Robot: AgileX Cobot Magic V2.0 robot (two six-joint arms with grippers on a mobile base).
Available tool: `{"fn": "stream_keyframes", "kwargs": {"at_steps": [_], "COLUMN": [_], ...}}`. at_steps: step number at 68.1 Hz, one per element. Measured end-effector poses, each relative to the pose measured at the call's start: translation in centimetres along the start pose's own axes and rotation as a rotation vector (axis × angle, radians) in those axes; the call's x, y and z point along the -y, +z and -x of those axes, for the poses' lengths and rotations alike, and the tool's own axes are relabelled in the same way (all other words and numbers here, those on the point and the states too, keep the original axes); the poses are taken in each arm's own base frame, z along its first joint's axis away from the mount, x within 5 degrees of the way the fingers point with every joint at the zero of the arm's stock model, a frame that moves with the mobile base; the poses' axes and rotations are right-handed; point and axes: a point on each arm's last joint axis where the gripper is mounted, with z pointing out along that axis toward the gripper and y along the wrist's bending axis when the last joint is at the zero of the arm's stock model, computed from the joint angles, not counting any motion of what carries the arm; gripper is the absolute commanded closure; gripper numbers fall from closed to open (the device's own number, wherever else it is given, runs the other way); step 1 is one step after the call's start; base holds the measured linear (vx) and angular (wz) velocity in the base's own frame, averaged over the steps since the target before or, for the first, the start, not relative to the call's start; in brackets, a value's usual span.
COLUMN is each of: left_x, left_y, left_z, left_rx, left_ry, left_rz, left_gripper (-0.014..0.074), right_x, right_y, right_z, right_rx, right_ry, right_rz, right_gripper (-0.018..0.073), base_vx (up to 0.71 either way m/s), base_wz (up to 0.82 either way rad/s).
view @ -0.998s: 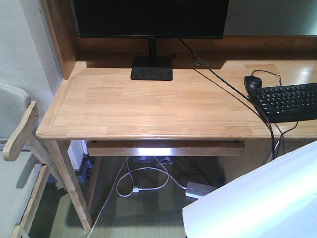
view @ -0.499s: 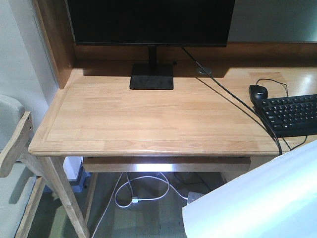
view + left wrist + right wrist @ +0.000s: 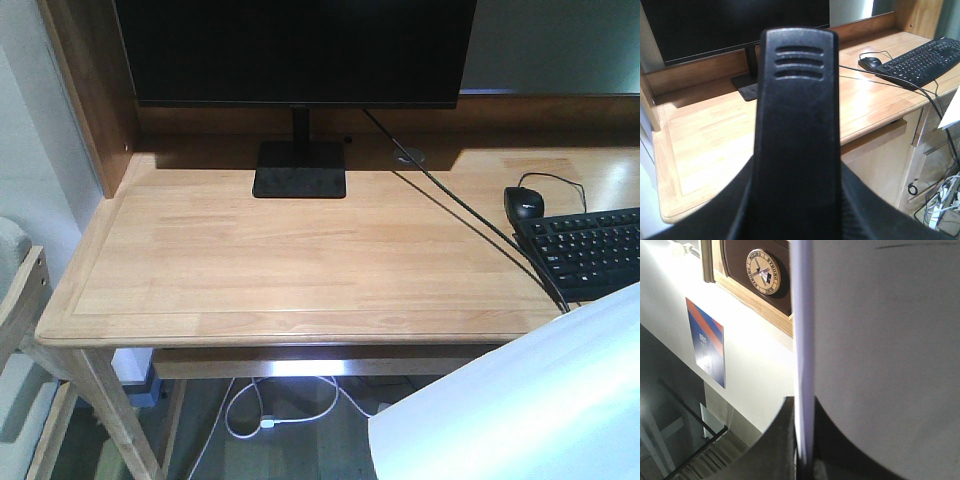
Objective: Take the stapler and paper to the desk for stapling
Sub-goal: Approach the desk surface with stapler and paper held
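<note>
Holding paper (image 3: 520, 400) edge-on, clamped in right pincer (image 3: 805, 460), low at near right, short of worktop (image 3: 250, 250). Carrying stapler (image 3: 795, 100), clamped in left pincer (image 3: 795, 215), off the worktop. Risk of snagging limp sheets on near rim, or dropping them across keyboard (image 3: 590, 250) and cable (image 3: 470, 220).

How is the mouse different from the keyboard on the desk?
The mouse is small and rounded; the keyboard is wide, flat and covered in keys. In the front view the mouse shows whole, while the keyboard runs off the right edge. The mouse lies farther back, by the keyboard's far left corner. Both are black and rest on the desk.
</note>
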Motion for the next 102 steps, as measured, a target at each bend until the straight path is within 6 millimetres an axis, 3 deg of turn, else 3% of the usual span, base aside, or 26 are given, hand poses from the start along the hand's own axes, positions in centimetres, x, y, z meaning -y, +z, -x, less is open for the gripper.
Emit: {"fn": "stream_keyframes", "kwargs": {"at_steps": [102], "left_x": [0.0], "left_y": [0.0], "left_z": [0.0], "left_rx": [0.0], "left_ry": [0.0], "left_rz": [0.0], "left_gripper": [0.0603], "right_x": [0.0], "right_y": [0.0], "right_z": [0.0], "right_rx": [0.0], "right_ry": [0.0], "right_rz": [0.0], "right_gripper": [0.0561], "base_vx": [0.07], "base_wz": [0.01]}}
